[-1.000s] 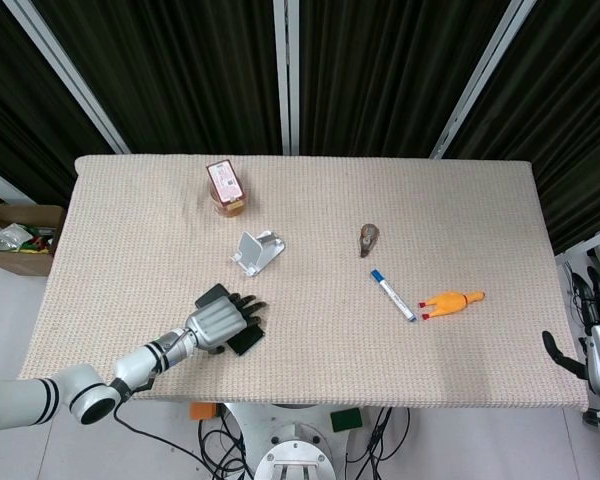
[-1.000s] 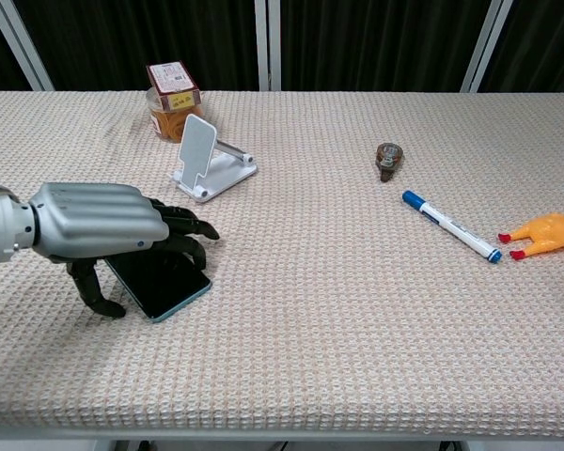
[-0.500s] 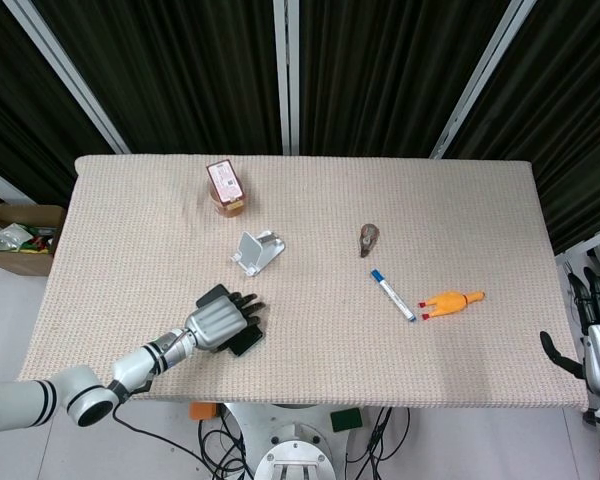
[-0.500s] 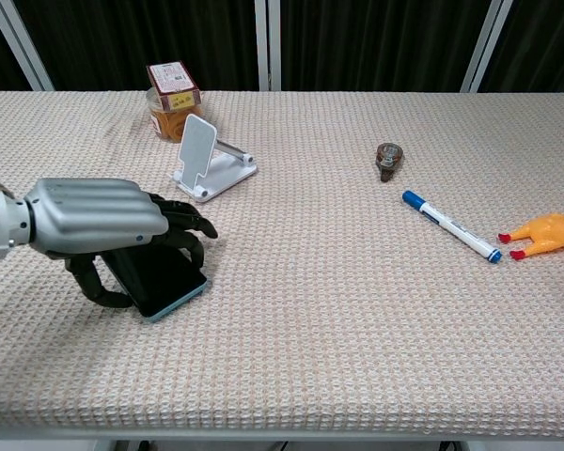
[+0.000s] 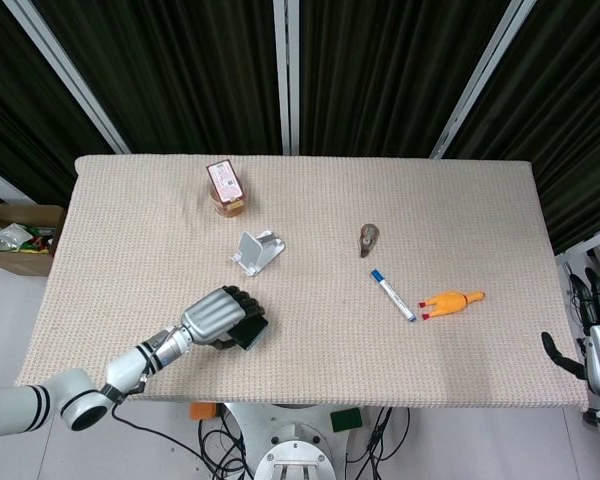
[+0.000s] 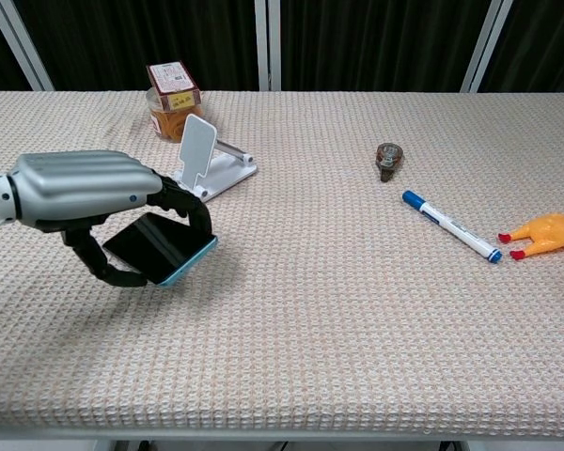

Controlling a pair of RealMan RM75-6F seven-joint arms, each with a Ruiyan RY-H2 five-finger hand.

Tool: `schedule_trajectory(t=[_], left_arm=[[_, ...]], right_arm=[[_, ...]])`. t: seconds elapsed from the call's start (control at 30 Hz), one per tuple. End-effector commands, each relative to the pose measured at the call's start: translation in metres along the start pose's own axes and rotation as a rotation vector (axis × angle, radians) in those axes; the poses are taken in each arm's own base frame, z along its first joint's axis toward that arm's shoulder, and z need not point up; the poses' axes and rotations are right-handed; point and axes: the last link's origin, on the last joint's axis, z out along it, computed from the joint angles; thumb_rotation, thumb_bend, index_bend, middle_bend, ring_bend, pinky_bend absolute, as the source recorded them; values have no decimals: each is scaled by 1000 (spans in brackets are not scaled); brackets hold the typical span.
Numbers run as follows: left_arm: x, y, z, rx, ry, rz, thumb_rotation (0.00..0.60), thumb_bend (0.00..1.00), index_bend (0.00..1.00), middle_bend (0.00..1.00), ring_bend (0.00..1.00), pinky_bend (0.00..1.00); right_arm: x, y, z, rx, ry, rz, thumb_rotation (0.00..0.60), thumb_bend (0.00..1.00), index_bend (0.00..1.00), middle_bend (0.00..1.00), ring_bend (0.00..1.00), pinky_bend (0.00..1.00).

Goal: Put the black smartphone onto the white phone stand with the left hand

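Observation:
My left hand [image 6: 94, 193] [image 5: 218, 316] grips the black smartphone [image 6: 162, 249] [image 5: 250, 334] and holds it tilted a little above the table, near the front left. The white phone stand [image 6: 207, 160] [image 5: 256, 251] is upright behind the hand, a short way toward the back, with nothing on it. My right hand [image 5: 598, 340] hangs off the table's right edge, fingers apart and holding nothing; the chest view does not show it.
A jar with a brown label [image 6: 173, 99] [image 5: 225, 187] stands behind the stand. To the right lie a small brown object [image 6: 388, 160], a blue-capped white marker [image 6: 450, 225] and an orange rubber chicken [image 6: 545, 232]. A cardboard box [image 5: 18, 238] sits on the floor at left.
The left hand has closed around the smartphone and lifted it off the table, tilting its near edge up. The right hand has not moved.

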Motion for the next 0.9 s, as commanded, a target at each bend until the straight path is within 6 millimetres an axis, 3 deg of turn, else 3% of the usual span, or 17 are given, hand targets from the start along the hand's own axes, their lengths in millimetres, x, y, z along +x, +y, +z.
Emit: schedule_trajectory(t=[0.03, 0.2, 0.5, 0.7, 0.9], left_arm=[[8, -5, -4, 17, 119, -133, 600, 485, 702, 584, 297, 310], [25, -25, -13, 70, 298, -322, 600, 484, 709, 678, 364, 374], [41, -60, -31, 350, 513, -698, 600, 480, 709, 697, 379, 382], [53, -56, -40, 512, 555, -907, 600, 485, 711, 702, 379, 369], [62, -39, -29, 591, 594, -1084, 600, 496, 720, 707, 379, 366]], right_arm=[[1, 0, 0, -1, 4, 0, 600, 300, 0, 0, 0, 0], [2, 1, 1, -2, 15, 5, 600, 300, 0, 0, 0, 0], [0, 1, 2, 4, 12, 13, 600, 300, 0, 0, 0, 0], [1, 1, 3, 2, 19, 16, 600, 300, 0, 0, 0, 0], [-2, -2, 2, 15, 13, 26, 600, 300, 0, 0, 0, 0]])
